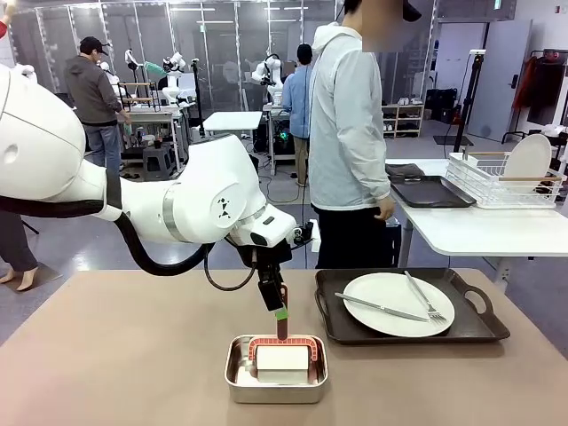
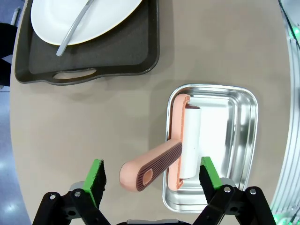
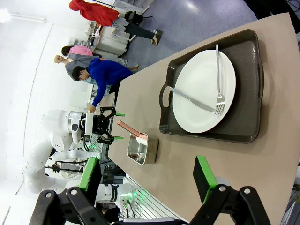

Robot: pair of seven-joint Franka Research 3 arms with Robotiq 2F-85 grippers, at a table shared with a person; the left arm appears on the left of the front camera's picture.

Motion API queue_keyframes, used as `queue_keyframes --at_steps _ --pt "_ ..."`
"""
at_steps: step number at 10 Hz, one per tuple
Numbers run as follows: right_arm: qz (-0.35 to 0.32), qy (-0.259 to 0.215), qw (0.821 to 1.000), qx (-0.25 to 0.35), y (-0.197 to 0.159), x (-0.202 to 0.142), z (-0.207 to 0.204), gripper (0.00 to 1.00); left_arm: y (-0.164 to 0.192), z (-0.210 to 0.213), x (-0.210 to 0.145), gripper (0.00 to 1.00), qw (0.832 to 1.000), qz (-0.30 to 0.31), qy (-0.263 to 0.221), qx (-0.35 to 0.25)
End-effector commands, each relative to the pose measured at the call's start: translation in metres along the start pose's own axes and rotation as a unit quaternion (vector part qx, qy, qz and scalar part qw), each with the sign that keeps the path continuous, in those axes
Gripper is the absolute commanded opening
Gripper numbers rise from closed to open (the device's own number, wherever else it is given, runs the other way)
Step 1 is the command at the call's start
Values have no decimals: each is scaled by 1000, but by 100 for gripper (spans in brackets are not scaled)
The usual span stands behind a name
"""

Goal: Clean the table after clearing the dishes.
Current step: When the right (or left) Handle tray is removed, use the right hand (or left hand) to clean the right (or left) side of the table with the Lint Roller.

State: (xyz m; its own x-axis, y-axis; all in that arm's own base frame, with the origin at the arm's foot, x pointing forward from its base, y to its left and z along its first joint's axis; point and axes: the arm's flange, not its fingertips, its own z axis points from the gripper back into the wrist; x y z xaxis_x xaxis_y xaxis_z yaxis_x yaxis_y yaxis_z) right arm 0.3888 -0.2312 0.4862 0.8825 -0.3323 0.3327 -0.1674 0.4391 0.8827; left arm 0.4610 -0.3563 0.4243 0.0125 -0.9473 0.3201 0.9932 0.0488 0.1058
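On the tabletop (image 1: pixel 133 355) we count one dark tray (image 1: pixel 470 330) toward its right side, carrying one white plate (image 1: pixel 390 293) with one fork (image 1: pixel 424 300) and one knife (image 1: pixel 382 308). Just left of it sits one steel pan (image 1: pixel 235 377) holding one pink-handled roller (image 1: pixel 282 358). The left tool (image 2: pixel 152 174) hangs wide open over that handle, gripping nothing. The right tool (image 3: pixel 146 176), also wide open, holds nothing.
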Motion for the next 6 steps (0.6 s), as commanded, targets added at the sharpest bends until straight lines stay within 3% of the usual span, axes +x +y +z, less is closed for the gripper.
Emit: queue_keyframes --at_steps 1,4,5,6 --pt "3 0 1000 3 3 -1 2 100 9 19 2 100 999 28 -9 -18" --pt "3 0 1000 3 3 -1 2 100 39 92 -34 100 979 181 -81 -56" --pt "3 0 1000 3 3 -1 2 100 49 123 -67 100 955 259 -125 -72" --pt "3 0 1000 3 3 -1 2 100 55 151 -103 100 921 321 -196 -100"
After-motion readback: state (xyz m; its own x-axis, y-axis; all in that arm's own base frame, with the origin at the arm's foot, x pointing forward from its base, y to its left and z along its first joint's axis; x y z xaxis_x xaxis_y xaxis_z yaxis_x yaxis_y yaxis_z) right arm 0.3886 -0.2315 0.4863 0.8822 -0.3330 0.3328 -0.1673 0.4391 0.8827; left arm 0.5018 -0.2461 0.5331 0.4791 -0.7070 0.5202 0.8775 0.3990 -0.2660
